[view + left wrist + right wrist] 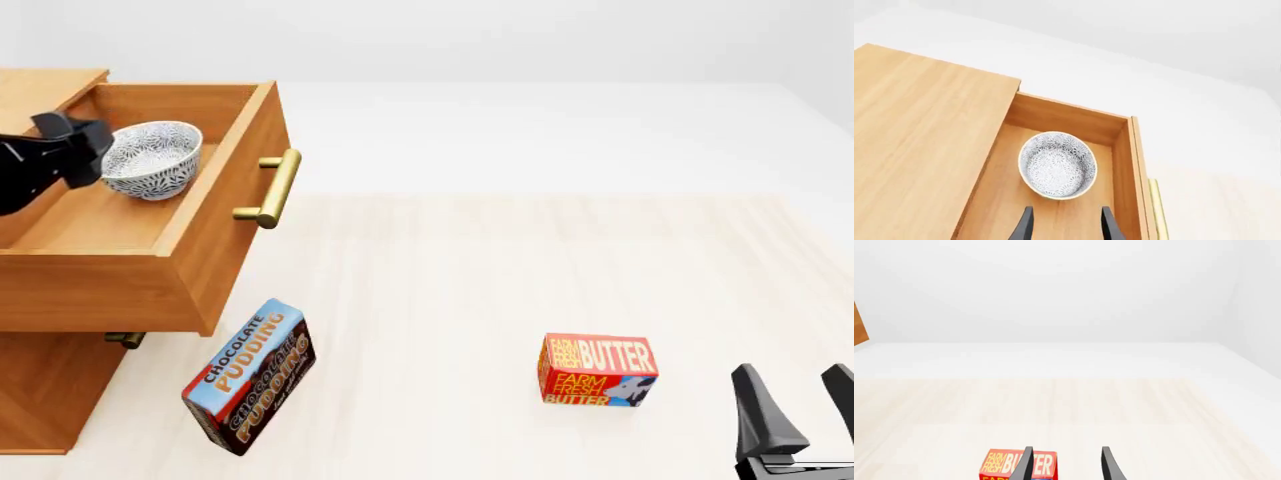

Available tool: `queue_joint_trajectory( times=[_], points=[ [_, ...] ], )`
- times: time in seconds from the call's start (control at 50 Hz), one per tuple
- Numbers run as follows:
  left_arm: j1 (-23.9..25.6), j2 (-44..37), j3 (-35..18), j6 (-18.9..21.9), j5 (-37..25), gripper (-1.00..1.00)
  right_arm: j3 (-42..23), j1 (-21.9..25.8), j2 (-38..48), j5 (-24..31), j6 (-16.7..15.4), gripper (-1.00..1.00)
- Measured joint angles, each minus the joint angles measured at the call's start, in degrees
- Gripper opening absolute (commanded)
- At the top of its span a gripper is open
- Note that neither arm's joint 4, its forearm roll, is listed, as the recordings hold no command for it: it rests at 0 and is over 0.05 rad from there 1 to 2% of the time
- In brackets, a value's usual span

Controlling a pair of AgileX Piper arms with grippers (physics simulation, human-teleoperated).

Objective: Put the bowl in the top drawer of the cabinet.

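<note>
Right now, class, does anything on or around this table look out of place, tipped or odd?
Only the pudding box: it stands tilted by the cabinet, not lying flat like the butter box. The bowl sits upright in the open top drawer. Nothing is spilled or broken.

Glossy patterned ceramic bowl (1057,165) in matt light-wood top drawer (1121,160) (brass handle (271,188)).

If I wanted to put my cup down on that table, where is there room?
The widest bare stretch is the table between the open top drawer and the butter box, reaching to the far edge. It is crowded at the left, where the pudding box sits close under the drawer. Inside the drawer, the bowl fills the back and the front floor is bare.
</note>
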State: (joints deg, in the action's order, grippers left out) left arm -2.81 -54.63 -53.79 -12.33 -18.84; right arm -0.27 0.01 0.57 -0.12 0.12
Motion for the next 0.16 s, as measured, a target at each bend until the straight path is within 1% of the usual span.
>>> queue_joint_trajectory(
  times=[0.16],
  points=[
    [1.2, 2.4, 0.5, 1.4, -0.9, 1.00, 0.0, 0.0, 0.0, 0.0, 0.0, 1.00]
  ],
)
